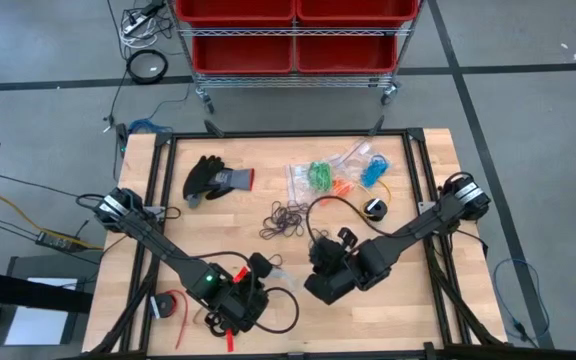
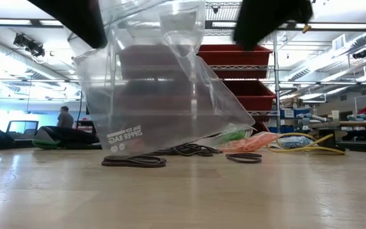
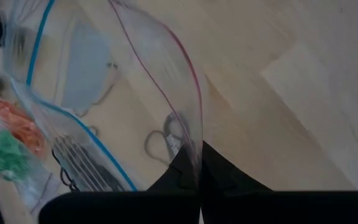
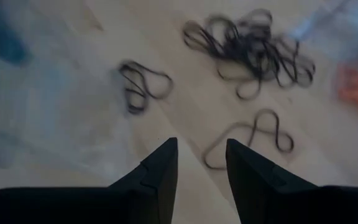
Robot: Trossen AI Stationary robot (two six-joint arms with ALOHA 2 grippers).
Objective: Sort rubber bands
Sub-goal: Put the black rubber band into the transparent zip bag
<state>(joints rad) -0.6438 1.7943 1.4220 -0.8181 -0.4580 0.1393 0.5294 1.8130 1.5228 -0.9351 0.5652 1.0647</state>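
Pinching the clear zipper bag (image 3: pixel 148 74) shut-fingered, left claw (image 3: pixel 197 168) lifts it; right claw (image 4: pixel 201 163), open and empty, hovers near the black rubber bands (image 4: pixel 253 53)

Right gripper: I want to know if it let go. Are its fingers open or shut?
Open. The right gripper shows a clear gap between its fingers, nothing between them, above loose black rubber bands.

Wooden table (image 1: pixel 418 310), dark frame around it. Black glove (image 1: pixel 213 178) with grey cuff lies far left on the table. Thin yellow cable (image 2: pixel 310 147) at far right. Red roll (image 1: pixel 171 305) at near left edge. Beyond the table: wire cart with red bins (image 1: pixel 293 35); coiled black cable (image 1: pixel 148 66) on the floor, far left. Seated person (image 2: pixel 63 119) in the room behind, left.
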